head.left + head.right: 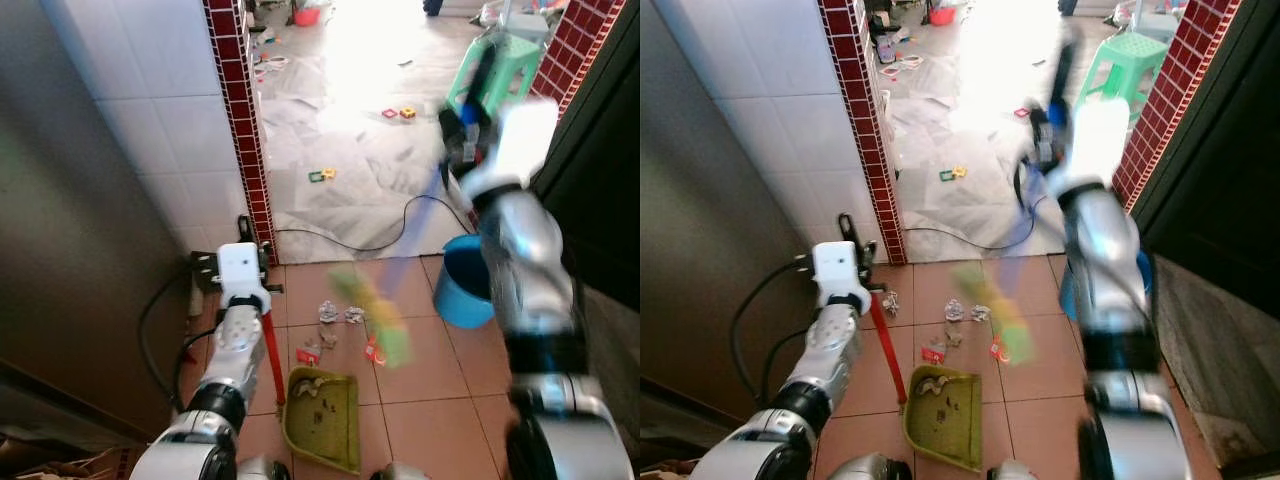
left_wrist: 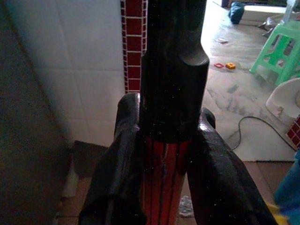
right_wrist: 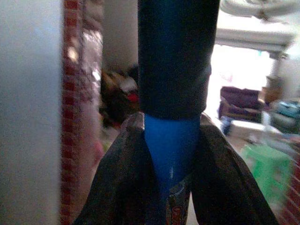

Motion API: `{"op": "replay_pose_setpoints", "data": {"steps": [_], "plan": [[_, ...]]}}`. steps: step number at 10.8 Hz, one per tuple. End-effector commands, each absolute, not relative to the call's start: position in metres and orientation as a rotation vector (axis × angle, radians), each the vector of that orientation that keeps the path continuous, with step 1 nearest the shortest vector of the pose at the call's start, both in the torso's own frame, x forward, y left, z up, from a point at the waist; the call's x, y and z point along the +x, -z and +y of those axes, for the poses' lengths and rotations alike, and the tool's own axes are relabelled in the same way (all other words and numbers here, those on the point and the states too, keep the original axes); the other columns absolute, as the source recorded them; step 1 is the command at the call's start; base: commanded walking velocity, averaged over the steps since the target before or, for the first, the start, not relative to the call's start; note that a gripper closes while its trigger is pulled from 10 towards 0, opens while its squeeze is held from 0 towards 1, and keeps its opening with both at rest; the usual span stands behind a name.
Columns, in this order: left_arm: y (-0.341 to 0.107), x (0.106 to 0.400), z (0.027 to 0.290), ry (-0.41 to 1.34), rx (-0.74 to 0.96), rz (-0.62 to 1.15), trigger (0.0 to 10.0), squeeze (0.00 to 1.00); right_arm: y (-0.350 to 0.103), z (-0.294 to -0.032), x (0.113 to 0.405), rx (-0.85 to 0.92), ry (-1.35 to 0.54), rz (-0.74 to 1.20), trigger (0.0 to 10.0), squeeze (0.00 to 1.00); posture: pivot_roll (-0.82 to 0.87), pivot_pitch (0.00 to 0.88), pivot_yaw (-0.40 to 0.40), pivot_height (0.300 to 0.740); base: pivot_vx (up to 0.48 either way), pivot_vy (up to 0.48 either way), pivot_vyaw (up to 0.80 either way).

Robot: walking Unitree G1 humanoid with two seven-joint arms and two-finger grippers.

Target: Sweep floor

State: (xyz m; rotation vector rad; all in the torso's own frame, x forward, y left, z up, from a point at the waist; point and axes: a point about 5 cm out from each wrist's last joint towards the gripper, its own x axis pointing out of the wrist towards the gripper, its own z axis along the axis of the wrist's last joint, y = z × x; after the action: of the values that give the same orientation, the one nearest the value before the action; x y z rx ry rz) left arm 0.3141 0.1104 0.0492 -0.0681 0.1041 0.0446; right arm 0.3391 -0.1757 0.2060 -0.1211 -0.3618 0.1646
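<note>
An olive green dustpan [image 1: 325, 415] lies on the terracotta tiles with some dirt in it. Its red handle [image 1: 272, 355] rises to my left gripper [image 2: 164, 154], which is shut on the black grip at the handle's top. My right gripper [image 3: 171, 154] is shut on the broom's blue handle [image 1: 420, 215] and held high. The broom's yellow-green bristles [image 1: 375, 315] are blurred, just above the floor right of the dustpan. Crumpled paper scraps [image 1: 340, 315] and small red bits [image 1: 308, 355] lie between bristles and dustpan.
A blue bucket [image 1: 465, 280] stands right of the broom. A red-tiled pillar [image 1: 245, 130] and a grey panel [image 1: 60, 250] close in the left side, a dark wall [image 1: 600, 150] the right. Beyond lie a black cable [image 1: 350, 240], toys [image 1: 398, 113] and a green stool [image 1: 500, 60].
</note>
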Motion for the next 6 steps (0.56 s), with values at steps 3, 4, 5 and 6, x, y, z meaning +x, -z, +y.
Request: {"op": "replay_pose_setpoints", "data": {"steps": [3, 4, 5, 6], "plan": [[-0.081, 0.314, 0.13, -0.067, -0.071, -0.057, 10.0, 0.0, -0.177, -0.176, 0.322, -0.182, -0.005, -0.35, 10.0, 0.0, -0.11, 0.0, 0.085, 0.74, 0.0, 0.0, 0.0], [-0.089, 0.313, 0.138, -0.104, -0.065, -0.083, 10.0, 0.0, -0.181, -0.174, 0.325, -0.208, 0.018, -0.368, 10.0, 0.0, -0.1, 0.0, 0.084, 0.74, 0.0, 0.0, 0.0], [-0.101, 0.313, 0.144, -0.134, -0.097, -0.106, 10.0, 0.0, -0.186, -0.172, 0.331, -0.232, 0.012, -0.379, 10.0, 0.0, -0.11, 0.0, 0.073, 0.74, 0.0, 0.0, 0.0], [-0.111, 0.316, 0.143, -0.103, -0.097, -0.126, 10.0, 0.0, -0.18, -0.174, 0.339, -0.227, 0.014, -0.321, 10.0, 0.0, -0.11, 0.0, 0.069, 0.74, 0.0, 0.0, 0.0]]}}
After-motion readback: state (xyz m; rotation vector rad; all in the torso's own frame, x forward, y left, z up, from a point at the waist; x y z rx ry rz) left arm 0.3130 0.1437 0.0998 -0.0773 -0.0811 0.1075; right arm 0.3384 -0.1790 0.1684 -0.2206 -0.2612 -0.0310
